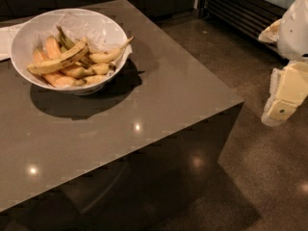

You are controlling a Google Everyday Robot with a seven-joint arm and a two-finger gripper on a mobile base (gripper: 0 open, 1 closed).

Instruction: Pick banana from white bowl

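The white bowl stands at the far left of the grey table. It holds several bananas. The banana, long, pale yellow and speckled, lies on top of the pile and runs from lower left to upper right. Orange-tinted bananas lie under it, and a small curved yellow one with a long stem rests against the right rim. My gripper hangs at the right edge of the view, over the floor, off the table and far from the bowl. It holds nothing that I can see.
A white sheet lies on the table behind the bowl, at the left edge. The table's near right corner drops to the dark floor. A dark slatted cabinet front stands at the back right.
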